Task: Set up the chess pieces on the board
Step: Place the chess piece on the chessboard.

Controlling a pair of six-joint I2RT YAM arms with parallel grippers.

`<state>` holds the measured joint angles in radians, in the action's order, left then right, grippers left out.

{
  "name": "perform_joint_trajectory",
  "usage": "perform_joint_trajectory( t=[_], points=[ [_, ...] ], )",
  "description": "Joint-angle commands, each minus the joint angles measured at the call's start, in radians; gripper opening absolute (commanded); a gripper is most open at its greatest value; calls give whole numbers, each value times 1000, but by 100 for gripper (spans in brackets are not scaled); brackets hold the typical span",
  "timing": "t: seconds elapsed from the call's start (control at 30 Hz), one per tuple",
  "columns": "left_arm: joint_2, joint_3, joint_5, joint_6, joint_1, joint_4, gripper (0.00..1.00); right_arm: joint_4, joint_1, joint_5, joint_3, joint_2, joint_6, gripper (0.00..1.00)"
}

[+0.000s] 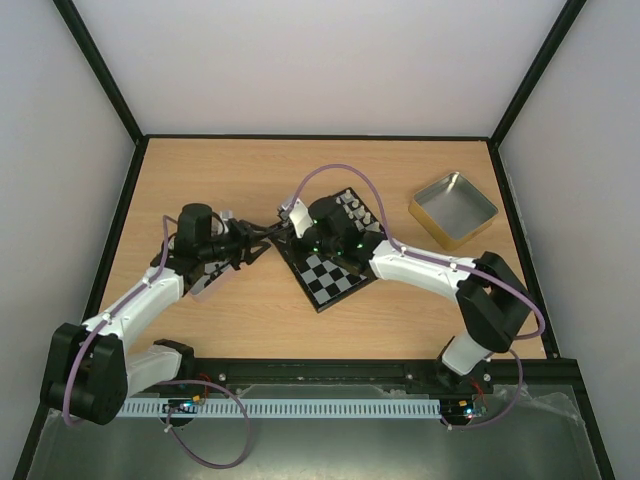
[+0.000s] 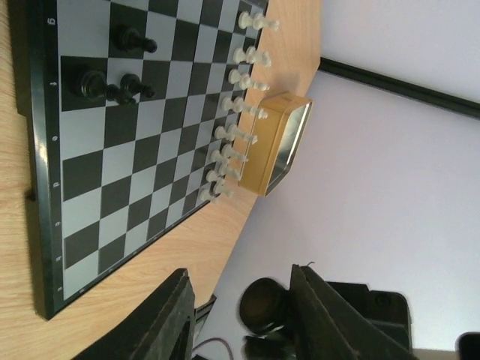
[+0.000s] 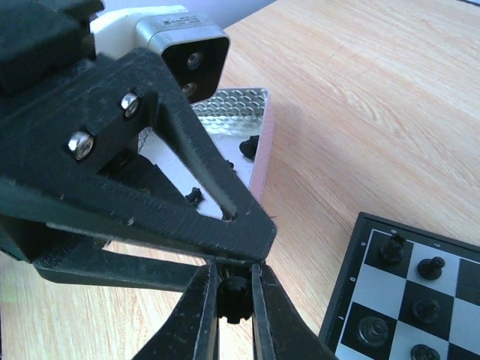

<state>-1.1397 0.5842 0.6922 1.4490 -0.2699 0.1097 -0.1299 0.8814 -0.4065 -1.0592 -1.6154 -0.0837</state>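
Wooden table (image 1: 200,180), top view: the board (image 1: 335,278) sits mid-table, turned at an angle, with white pieces (image 1: 357,208) along its far edge. A gold tin (image 1: 455,208) lies to the right, apart from the board. The left gripper (image 1: 258,241) and right gripper (image 1: 284,229) meet tip to tip just off the board's left corner, beside a silver tin (image 1: 205,282). Finger spacing is not readable from this view.

Left wrist view: the left gripper (image 2: 241,270) has its fingers (image 2: 176,315) spread apart, and nothing is seen between the tips. The board (image 2: 43,150) lies beyond. Three black pieces (image 2: 127,37) stand on squares close to its lettered rim, and the white pieces (image 2: 240,105) stand in a row at the opposite edge. The gold tin (image 2: 281,142) is just behind that row.

Right wrist view: the right gripper (image 3: 234,279) has its fingers (image 3: 201,307) pressed onto one small black piece (image 3: 234,295), clear of the table. The tip of the left gripper (image 3: 251,238) sits directly above this piece; I cannot tell whether they touch. The silver tin (image 3: 232,112) behind holds a few black pieces (image 3: 250,146). A board corner (image 3: 349,277) at lower right carries more black pieces (image 3: 394,247).
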Motion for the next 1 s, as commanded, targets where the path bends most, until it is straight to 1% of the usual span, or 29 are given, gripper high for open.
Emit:
perform_joint_trajectory(
  t=[0.0,0.03,0.17,0.27,0.43,0.6,0.67,0.77,0.97],
  points=[
    [14,42,19,-57,-4,-61,46,-7,1,49,27,70,-27,2],
    [14,44,7,-73,1,-67,51,2,1,58,38,82,-38,2],
    [5,49,-33,-166,34,-88,63,108,3,107,81,142,-96,2],
    [0,87,-95,-309,61,-176,69,230,4,171,100,188,-164,2],
    [19,196,-324,-563,79,-382,73,481,25,297,102,238,-262,2],
    [70,297,-497,-786,81,-496,75,665,64,367,109,217,-334,2],
    [104,318,-538,-853,81,-511,77,698,79,363,109,201,-352,2],
    [153,323,-547,-921,81,-500,81,700,96,328,111,175,-367,2],
    [229,302,-570,-964,81,-475,88,711,131,301,78,66,-383,2]
  ],
)
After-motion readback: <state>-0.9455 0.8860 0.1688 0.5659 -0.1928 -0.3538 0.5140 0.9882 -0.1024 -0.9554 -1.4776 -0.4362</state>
